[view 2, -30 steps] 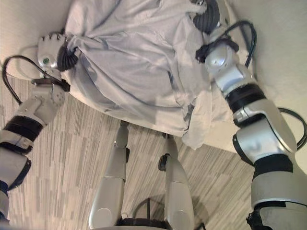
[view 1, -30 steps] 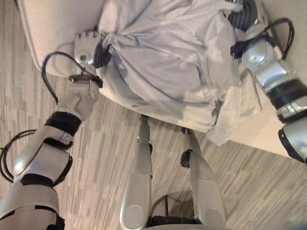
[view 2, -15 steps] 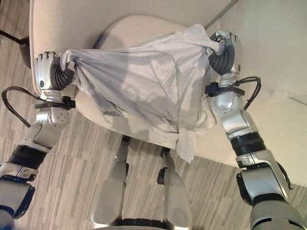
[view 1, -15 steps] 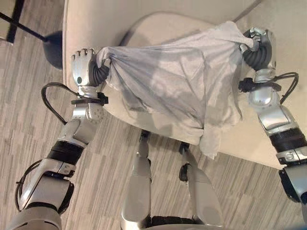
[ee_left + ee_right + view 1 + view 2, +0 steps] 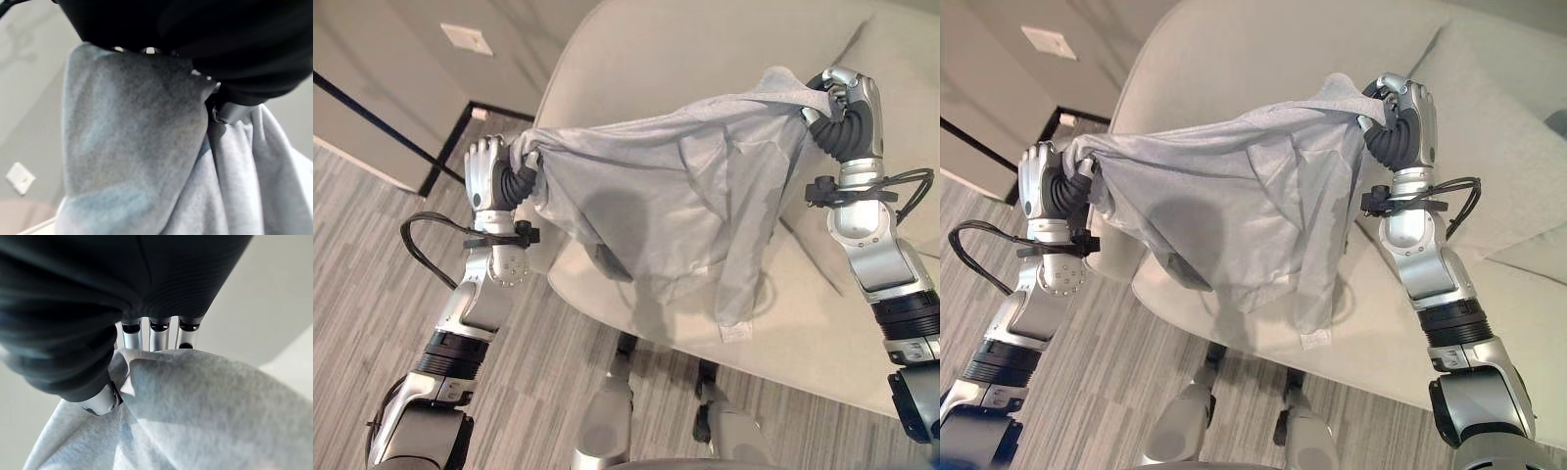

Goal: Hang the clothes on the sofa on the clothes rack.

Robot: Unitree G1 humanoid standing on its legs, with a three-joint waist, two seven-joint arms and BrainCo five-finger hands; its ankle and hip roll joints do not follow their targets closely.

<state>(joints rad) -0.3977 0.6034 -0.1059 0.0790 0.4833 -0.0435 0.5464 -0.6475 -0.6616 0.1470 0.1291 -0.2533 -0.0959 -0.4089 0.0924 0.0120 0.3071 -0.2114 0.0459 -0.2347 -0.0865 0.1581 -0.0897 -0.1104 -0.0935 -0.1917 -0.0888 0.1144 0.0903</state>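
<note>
1. No container is in view; a pale grey garment (image 5: 675,196) hangs in the air above the beige sofa (image 5: 705,59), between the two hands.
2. Its long axis runs from hand to hand, its top edge stretched taut; the rest drapes down, one sleeve lowest.
3. The left hand (image 5: 487,171) has its fingers curled round one bunched end.
4. The right hand (image 5: 847,103) pinches the other end, held slightly higher.
</note>
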